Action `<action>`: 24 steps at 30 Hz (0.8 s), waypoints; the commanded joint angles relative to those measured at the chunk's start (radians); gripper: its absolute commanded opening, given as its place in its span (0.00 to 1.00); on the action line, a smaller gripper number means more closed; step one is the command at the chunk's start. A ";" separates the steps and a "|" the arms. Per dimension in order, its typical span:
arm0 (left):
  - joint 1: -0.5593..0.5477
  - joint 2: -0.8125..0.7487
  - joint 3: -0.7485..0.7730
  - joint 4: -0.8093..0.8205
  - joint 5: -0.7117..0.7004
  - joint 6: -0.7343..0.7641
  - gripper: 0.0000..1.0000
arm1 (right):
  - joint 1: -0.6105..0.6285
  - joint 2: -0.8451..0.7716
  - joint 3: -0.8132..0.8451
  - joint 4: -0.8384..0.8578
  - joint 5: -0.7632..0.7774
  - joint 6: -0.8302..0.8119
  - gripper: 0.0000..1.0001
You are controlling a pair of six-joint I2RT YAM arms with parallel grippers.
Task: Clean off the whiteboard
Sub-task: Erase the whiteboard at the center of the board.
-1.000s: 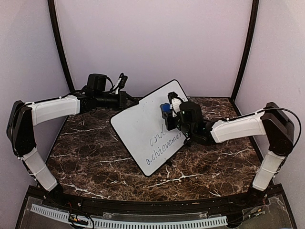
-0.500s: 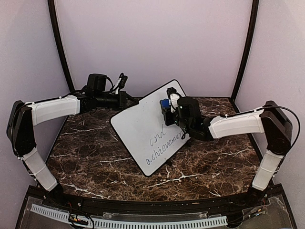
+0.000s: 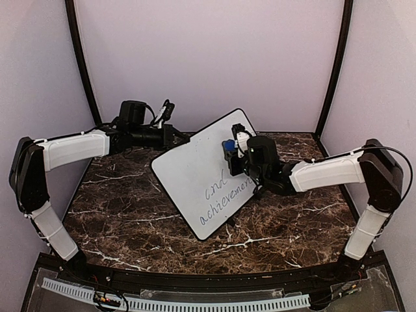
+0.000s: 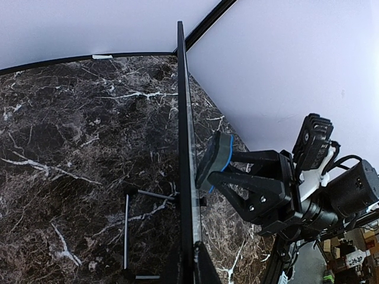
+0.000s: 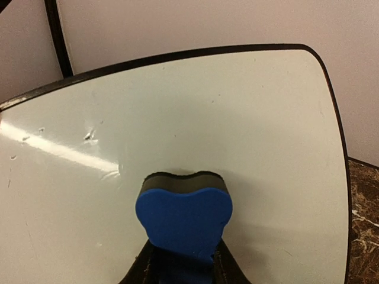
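The whiteboard (image 3: 195, 172) stands tilted on the marble table, with blue-grey handwriting (image 3: 224, 195) on its lower half. My left gripper (image 3: 177, 138) is shut on its upper left edge. In the left wrist view the whiteboard (image 4: 185, 136) is edge-on, and my left gripper (image 4: 190, 263) clamps its black frame. My right gripper (image 3: 233, 155) is shut on a blue eraser (image 3: 227, 147) pressed against the upper right of the board. The right wrist view shows the eraser (image 5: 183, 216) flat on the clean whiteboard (image 5: 237, 118), with my right gripper (image 5: 182, 263) around it. From the left wrist the eraser (image 4: 214, 161) touches the board's face.
A thin wire stand (image 4: 126, 231) sticks out behind the board onto the dark marble table (image 3: 117, 201). Black corner posts (image 3: 81, 58) and pale walls close in the back and sides. A slotted rail (image 3: 195, 302) runs along the near edge.
My right gripper with the eraser slid slightly up the board and then back down to the right. The board and my left arm have stayed put.
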 commanded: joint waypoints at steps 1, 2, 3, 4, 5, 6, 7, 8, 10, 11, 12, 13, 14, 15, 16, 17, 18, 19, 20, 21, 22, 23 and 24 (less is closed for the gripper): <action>-0.064 0.011 -0.009 -0.020 0.066 0.052 0.00 | -0.005 -0.057 -0.106 -0.035 -0.012 0.016 0.25; -0.063 0.010 -0.009 -0.022 0.064 0.057 0.00 | -0.004 -0.066 -0.123 -0.032 -0.015 0.015 0.25; -0.064 0.010 -0.009 -0.023 0.058 0.059 0.00 | -0.004 -0.073 -0.135 -0.026 -0.017 0.011 0.25; -0.064 0.012 -0.008 -0.024 0.054 0.062 0.00 | -0.006 -0.077 -0.136 -0.021 -0.018 0.008 0.25; -0.064 0.015 -0.007 -0.027 0.053 0.063 0.00 | -0.008 -0.074 -0.128 -0.018 -0.023 0.003 0.25; -0.064 0.017 -0.007 -0.028 0.053 0.063 0.00 | -0.012 -0.067 -0.113 -0.018 -0.026 -0.002 0.25; -0.065 0.022 -0.007 -0.029 0.052 0.063 0.00 | -0.015 -0.058 -0.095 -0.017 -0.032 -0.007 0.25; -0.065 0.024 -0.007 -0.029 0.052 0.064 0.00 | -0.019 -0.049 -0.074 -0.013 -0.039 -0.011 0.25; -0.067 0.027 -0.005 -0.032 0.048 0.067 0.00 | -0.025 -0.020 -0.022 -0.010 -0.059 -0.023 0.25; -0.068 0.027 -0.003 -0.037 0.047 0.068 0.00 | -0.026 -0.005 0.009 -0.010 -0.068 -0.029 0.25; -0.069 0.027 -0.002 -0.039 0.042 0.072 0.00 | -0.026 0.010 0.038 -0.014 -0.079 -0.034 0.25; -0.070 0.026 -0.001 -0.044 0.038 0.075 0.00 | -0.026 0.020 0.068 -0.020 -0.094 -0.035 0.25; -0.072 0.025 -0.001 -0.048 0.029 0.080 0.00 | -0.026 0.027 0.090 -0.025 -0.112 -0.033 0.25; -0.073 0.026 0.000 -0.049 0.027 0.084 0.00 | -0.026 0.032 0.107 -0.027 -0.129 -0.031 0.25; -0.073 0.026 0.001 -0.050 0.025 0.084 0.00 | -0.023 0.036 0.119 -0.031 -0.141 -0.026 0.25; -0.074 0.025 0.002 -0.051 0.023 0.085 0.00 | -0.019 0.037 0.129 -0.036 -0.148 -0.025 0.25; -0.074 0.024 0.002 -0.051 0.023 0.085 0.00 | -0.011 0.036 0.129 -0.039 -0.147 -0.025 0.25; -0.074 0.022 0.002 -0.050 0.021 0.086 0.00 | 0.002 0.032 0.123 -0.042 -0.140 -0.027 0.25; -0.074 0.021 0.002 -0.050 0.020 0.085 0.00 | 0.015 0.023 0.113 -0.043 -0.131 -0.031 0.25; -0.074 0.019 0.002 -0.050 0.019 0.085 0.00 | 0.030 0.012 0.098 -0.042 -0.119 -0.036 0.25; -0.074 0.018 0.001 -0.050 0.016 0.085 0.00 | 0.048 -0.001 0.082 -0.040 -0.108 -0.039 0.25; -0.074 0.016 0.001 -0.050 0.011 0.085 0.00 | 0.065 -0.016 0.060 -0.036 -0.103 -0.039 0.25; -0.074 0.016 0.002 -0.051 0.010 0.085 0.00 | 0.087 -0.028 0.040 -0.031 -0.100 -0.036 0.25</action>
